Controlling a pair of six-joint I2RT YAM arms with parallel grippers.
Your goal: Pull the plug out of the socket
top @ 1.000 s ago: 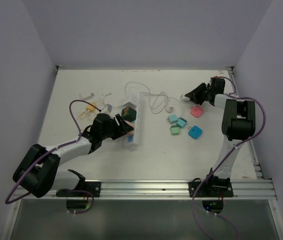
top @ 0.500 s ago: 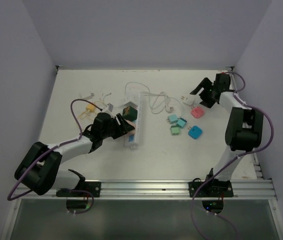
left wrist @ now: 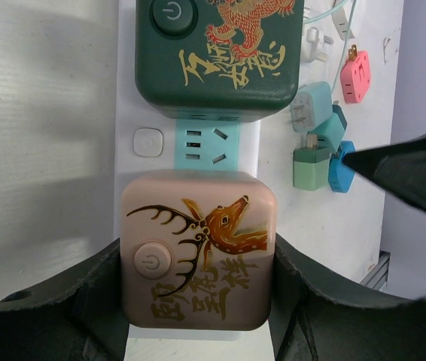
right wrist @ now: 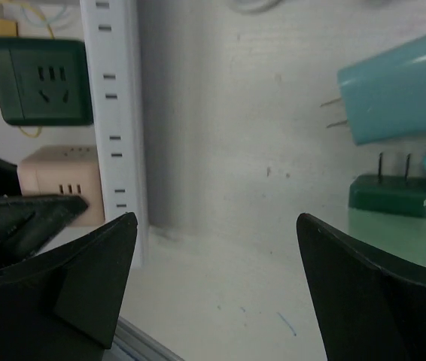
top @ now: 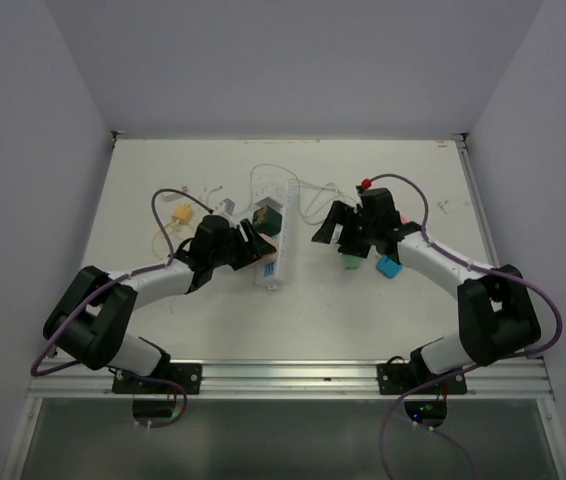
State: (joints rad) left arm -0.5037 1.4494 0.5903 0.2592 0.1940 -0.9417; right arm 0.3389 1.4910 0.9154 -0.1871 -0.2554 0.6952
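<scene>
The left tool (left wrist: 198, 289) pinches the pink cube plug (left wrist: 198, 226) from both sides, its fingers (left wrist: 92, 293) against the cube's walls. We judge that this grip either anchors the socket (left wrist: 126, 158) or readies the pull, and we cannot tell which. The socket lies flat on the surface (right wrist: 235, 150) under that tool and runs on past its tips. There the green cube plug (left wrist: 220, 53) sits plugged in, just beyond a bare blue outlet.

The right tool (right wrist: 217, 226) is spread and empty, with the socket ahead on its left, untouched. Loose plugs (right wrist: 394, 86) lie on its right.

The left wrist view shows the contact on the pink cube. The right wrist view shows the empty gap, and the top view shows both arms facing the socket.
</scene>
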